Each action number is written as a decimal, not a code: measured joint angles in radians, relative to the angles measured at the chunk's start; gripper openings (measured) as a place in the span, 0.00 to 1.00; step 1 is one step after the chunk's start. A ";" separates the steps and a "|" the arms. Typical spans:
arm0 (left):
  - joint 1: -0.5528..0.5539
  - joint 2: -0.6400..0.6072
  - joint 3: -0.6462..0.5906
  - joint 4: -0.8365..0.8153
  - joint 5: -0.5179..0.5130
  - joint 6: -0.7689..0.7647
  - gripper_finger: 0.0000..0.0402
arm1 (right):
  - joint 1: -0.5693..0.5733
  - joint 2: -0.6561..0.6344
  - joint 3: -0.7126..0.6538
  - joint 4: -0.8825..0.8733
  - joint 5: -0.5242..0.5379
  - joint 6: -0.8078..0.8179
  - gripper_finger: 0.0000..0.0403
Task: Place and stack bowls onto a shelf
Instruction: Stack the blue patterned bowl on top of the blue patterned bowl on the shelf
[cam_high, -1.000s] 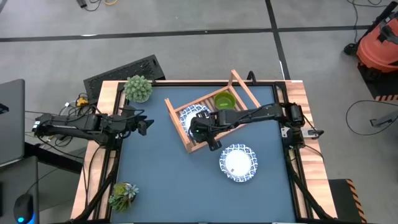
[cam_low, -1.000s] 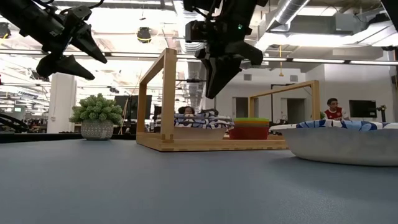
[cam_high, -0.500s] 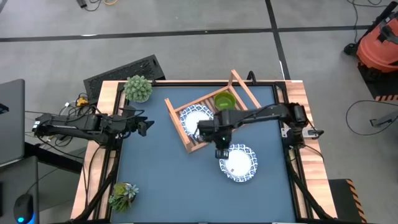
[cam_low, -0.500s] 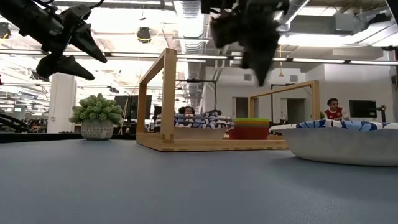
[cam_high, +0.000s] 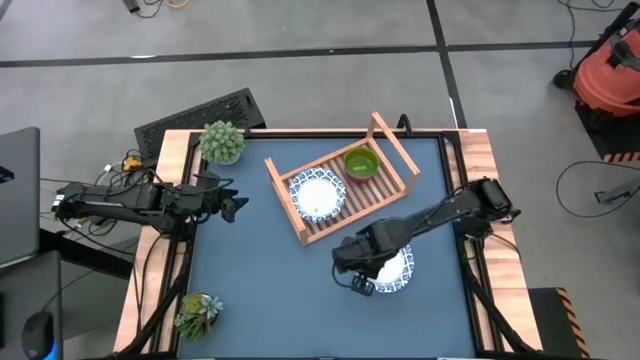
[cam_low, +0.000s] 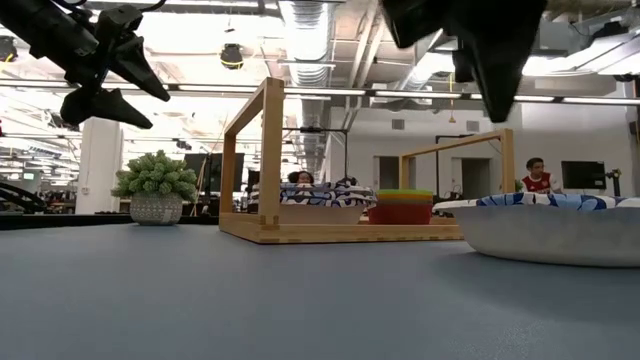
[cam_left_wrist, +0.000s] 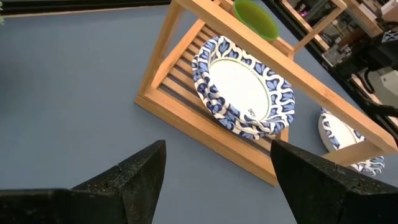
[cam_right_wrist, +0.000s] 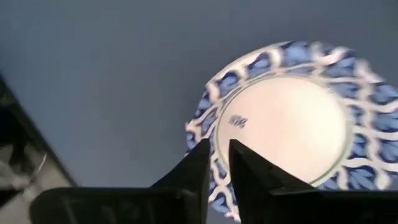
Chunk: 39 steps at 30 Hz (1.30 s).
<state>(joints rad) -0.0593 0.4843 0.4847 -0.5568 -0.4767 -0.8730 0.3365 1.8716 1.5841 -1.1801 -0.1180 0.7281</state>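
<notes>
Overhead, the right claw (cam_high: 362, 283) hangs over the near-left rim of a white bowl with a blue patterned rim (cam_high: 396, 268) that sits on the blue desk (cam_high: 260, 280), in front of the wooden shelf (cam_high: 340, 190). On the shelf's slats lie a second blue-rimmed bowl (cam_high: 316, 194) and, beside it toward the far end, a green bowl (cam_high: 361, 163). The left claw (cam_high: 235, 203) waits over the desk's left side, well apart from the shelf, with a spiky potted plant (cam_high: 222, 142) at the far left corner, another plant (cam_high: 198, 312) at the near left corner, and a black keyboard (cam_high: 200, 115) lying beyond the desk's edge. From desk height, the shelf (cam_low: 340, 232) shows its upright end frames, with the patterned bowl (cam_low: 318, 196) inside it and the green bowl (cam_low: 404, 196) stacked on a reddish-pink one (cam_low: 402, 213); the loose bowl (cam_low: 548, 225) fills the right foreground, the right arm's dark fingers hang just above it, and a person (cam_low: 538, 176) sits far off in the room. Past the left wrist's fingers (cam_left_wrist: 134, 180) — spread wide apart, holding nothing — the shelf (cam_left_wrist: 180, 87) and its patterned bowl (cam_left_wrist: 242, 87) lie ahead. At the right wrist, the two fingers (cam_right_wrist: 200, 168) stand close together with only a narrow gap — nothing between them — right over the rim of the loose bowl (cam_right_wrist: 286, 124).
</notes>
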 joint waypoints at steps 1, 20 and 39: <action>0.000 0.000 0.000 0.000 0.000 0.000 0.68 | 0.010 -0.007 0.000 0.001 0.028 0.019 0.23; 0.000 0.000 0.000 -0.014 0.027 0.040 0.68 | 0.056 0.084 0.000 0.069 0.143 0.129 0.53; 0.000 0.000 0.000 -0.014 0.020 0.033 0.68 | 0.069 0.083 -0.104 0.188 0.144 0.208 0.52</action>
<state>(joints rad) -0.0593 0.4843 0.4847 -0.5706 -0.4566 -0.8402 0.4057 1.9545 1.4803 -0.9926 0.0261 0.9362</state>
